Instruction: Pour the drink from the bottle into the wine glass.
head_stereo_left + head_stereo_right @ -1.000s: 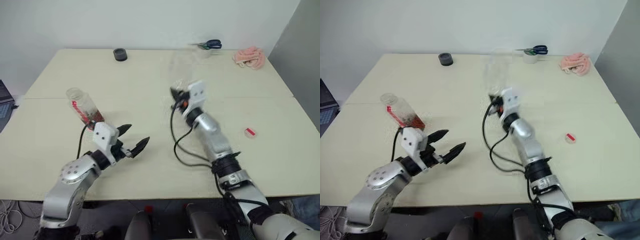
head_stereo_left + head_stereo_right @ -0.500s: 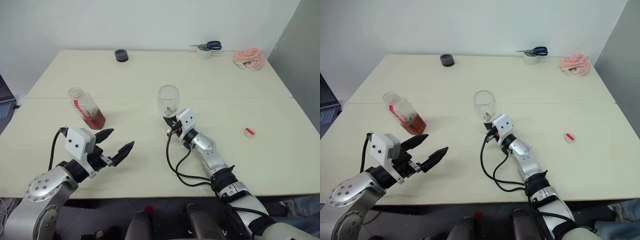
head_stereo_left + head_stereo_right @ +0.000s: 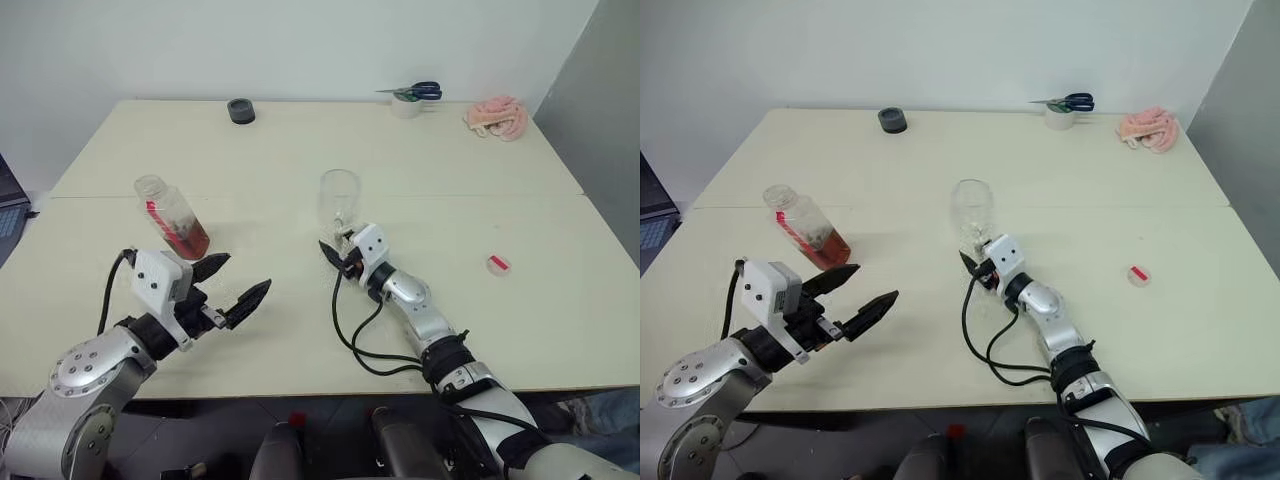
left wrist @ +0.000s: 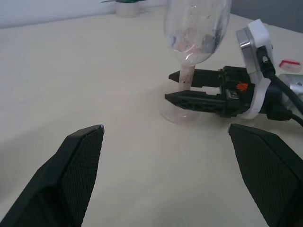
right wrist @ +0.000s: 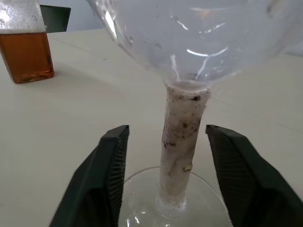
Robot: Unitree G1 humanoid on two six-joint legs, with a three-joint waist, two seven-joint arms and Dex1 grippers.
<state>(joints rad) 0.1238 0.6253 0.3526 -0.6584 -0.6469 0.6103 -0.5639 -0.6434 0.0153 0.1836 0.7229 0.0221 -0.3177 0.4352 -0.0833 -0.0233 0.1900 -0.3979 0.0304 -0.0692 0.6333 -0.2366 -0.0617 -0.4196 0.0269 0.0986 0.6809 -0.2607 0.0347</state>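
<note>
**Wine glass set upright, both grippers released**

While the wine glass (image 3: 972, 212) stands upright on the table (image 3: 1110, 300) near its middle, the right gripper (image 5: 166, 161) lies low at the base of the glass, with one finger on each side of the stem. In the right wrist view the jaws stand apart, and a gap shows between each finger and the stem, so the stem is not clamped. The foot of the glass rests flat on the table surface.

The bottle (image 3: 805, 228) stands on the left part of the table, well apart from the wine glass, and is upright. The drink (image 3: 827, 245) fills only the lowest part of the bottle; its neck has no cap on it.

The left gripper (image 3: 857, 290) hovers above the table, near the bottle, on the robot's side of it. Its jaws are spread wide and hold nothing.

At the far edge lie a black roll of tape (image 3: 892, 120), scissors (image 3: 1068, 102) and a pink cloth (image 3: 1150, 128). A small red item (image 3: 1139, 274) lies to the right.
</note>
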